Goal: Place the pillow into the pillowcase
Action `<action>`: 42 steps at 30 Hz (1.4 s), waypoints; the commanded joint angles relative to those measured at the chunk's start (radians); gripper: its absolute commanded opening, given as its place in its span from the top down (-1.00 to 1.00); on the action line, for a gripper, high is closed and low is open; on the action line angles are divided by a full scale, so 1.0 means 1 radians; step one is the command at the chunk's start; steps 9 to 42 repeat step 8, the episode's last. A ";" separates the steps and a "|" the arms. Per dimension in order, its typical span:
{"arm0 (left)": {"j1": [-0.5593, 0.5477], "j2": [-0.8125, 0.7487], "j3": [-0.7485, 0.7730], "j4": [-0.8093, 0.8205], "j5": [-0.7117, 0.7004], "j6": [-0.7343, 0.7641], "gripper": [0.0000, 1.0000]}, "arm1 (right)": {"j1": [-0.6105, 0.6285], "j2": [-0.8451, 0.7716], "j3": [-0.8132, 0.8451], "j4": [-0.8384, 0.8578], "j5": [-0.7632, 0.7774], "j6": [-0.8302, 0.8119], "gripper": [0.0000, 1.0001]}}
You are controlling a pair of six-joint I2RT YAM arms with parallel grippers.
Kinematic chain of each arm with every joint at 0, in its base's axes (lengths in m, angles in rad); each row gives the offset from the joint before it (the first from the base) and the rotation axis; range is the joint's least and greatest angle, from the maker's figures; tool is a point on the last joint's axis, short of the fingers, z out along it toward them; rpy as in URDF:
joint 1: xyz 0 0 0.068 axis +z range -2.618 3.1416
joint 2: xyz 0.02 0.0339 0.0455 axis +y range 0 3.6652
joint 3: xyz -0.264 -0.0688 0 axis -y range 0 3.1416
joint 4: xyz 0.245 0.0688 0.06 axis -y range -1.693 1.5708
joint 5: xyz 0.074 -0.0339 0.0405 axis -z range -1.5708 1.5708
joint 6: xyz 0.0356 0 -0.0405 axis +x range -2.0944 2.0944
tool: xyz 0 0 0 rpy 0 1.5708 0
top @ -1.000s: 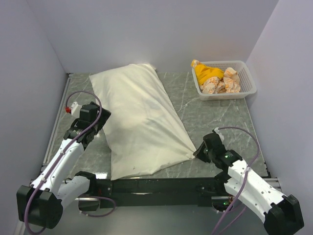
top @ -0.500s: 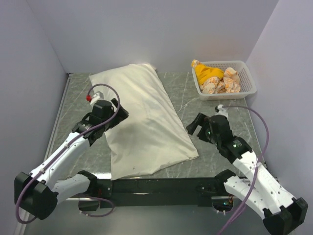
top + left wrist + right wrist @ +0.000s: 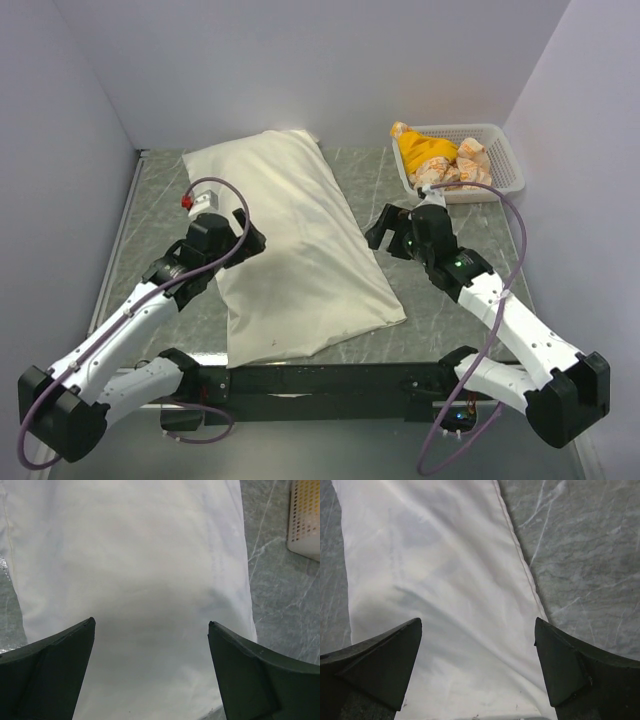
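Note:
The pillowcase [image 3: 290,250] lies slantwise on the table, a cream-white wrinkled sack, plump toward the far left and flat at its near end. No pillow shows on its own; whatever fills the sack is hidden. My left gripper [image 3: 247,240] hovers open over the sack's left edge. In the left wrist view the cloth [image 3: 130,570] fills the gap between the spread fingers of this gripper [image 3: 151,622]. My right gripper [image 3: 383,232] hangs open at the sack's right edge. Its wrist view shows the gripper [image 3: 478,621] empty above the cloth [image 3: 435,580] and its seam.
A white perforated basket [image 3: 505,170] stands at the back right, holding a yellow cloth [image 3: 425,150] and crumpled wrappers; its corner shows in the left wrist view [image 3: 306,525]. Grey marble table [image 3: 450,250] lies to the right of the sack. Pale walls close three sides.
My right gripper opened, let go of the pillowcase's near right corner and rose toward the far left. The left gripper moved right over the sack. The pulled corner settled back.

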 commanded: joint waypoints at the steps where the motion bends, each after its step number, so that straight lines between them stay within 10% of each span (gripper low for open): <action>1: -0.004 -0.060 -0.039 0.056 -0.011 0.032 -0.99 | 0.005 -0.049 -0.009 0.074 0.041 -0.043 -0.99; 42: -0.004 -0.086 -0.079 0.102 -0.032 0.012 -0.99 | 0.005 -0.048 -0.022 0.088 0.016 -0.046 -1.00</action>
